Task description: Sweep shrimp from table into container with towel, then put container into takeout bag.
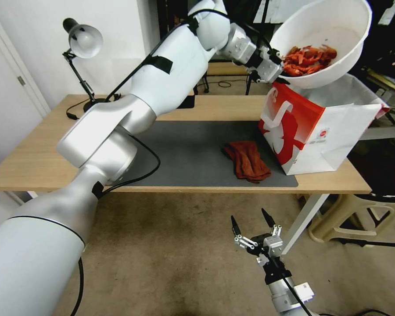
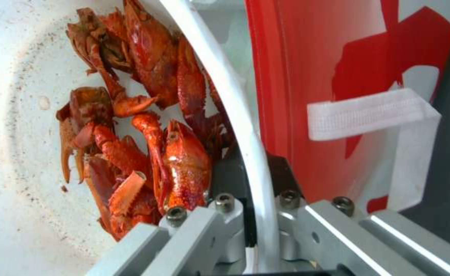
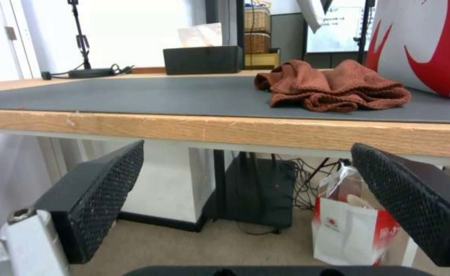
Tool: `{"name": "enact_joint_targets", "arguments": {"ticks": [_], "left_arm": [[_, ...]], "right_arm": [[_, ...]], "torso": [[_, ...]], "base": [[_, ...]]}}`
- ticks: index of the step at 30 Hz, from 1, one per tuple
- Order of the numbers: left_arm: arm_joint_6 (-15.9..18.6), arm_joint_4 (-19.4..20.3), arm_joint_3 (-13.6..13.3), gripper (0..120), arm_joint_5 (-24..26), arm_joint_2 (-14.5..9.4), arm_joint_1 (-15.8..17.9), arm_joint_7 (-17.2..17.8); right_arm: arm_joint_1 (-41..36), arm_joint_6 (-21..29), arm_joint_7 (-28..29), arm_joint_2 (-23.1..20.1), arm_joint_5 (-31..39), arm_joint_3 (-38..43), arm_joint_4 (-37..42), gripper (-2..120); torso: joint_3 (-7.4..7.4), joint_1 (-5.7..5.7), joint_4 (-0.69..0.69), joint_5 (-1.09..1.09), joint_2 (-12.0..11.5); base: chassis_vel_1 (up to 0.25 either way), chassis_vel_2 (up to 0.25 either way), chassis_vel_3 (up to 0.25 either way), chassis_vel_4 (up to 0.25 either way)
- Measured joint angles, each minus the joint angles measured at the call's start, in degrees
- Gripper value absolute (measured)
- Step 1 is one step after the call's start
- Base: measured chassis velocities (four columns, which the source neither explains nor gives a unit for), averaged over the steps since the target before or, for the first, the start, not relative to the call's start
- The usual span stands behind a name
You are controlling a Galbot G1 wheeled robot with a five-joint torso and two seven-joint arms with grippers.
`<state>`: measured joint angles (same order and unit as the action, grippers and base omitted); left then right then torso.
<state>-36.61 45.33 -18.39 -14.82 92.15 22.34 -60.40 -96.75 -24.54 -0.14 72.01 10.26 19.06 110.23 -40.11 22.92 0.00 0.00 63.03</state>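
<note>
Head view shows left fingers [image 1: 274, 66] clamping the tilted bowl [image 1: 333, 26] over the bag [image 1: 311, 127]; shrimp [image 1: 309, 59] may spill. Right fingers [image 1: 253, 228] wait open.

Head view high over table [image 1: 39, 162], left wrist close on container [image 2: 10, 115], right wrist below table edge

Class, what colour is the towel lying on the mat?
The towel is rust-brown; the right wrist view shows it best.
</note>
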Motion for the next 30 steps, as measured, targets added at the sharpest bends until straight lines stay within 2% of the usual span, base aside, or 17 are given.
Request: {"name": "enact_joint_targets", "arguments": {"ticks": [8,20,30], "left_arm": [[-0.07,0.06,-1.74,0,0.24,-0.01,-0.30,3.15],[-0.45,0.47,-3.65,0,-0.05,-0.02,-1.69,3.13],[-0.48,0.97,-3.78,0,-0.49,-0.02,-2.57,2.95]], "right_arm": [[0.15,0.19,0.00,0.34,-0.12,-0.21,-0.19,100],[0.31,0.50,0.00,1.03,-0.18,-0.37,-0.29,100],[0.24,0.54,0.00,1.43,-0.32,-0.35,-0.29,100]], "torso": [[0.00,0.00,0.00,0.00,0.00],[0.00,0.00,0.00,0.00,0.00],[0.00,0.00,0.00,0.00,0.00]], "base": [[0.000,0.000,0.000,0.000],[0.000,0.000,0.000,0.000],[0.000,0.000,0.000,0.000]]}}
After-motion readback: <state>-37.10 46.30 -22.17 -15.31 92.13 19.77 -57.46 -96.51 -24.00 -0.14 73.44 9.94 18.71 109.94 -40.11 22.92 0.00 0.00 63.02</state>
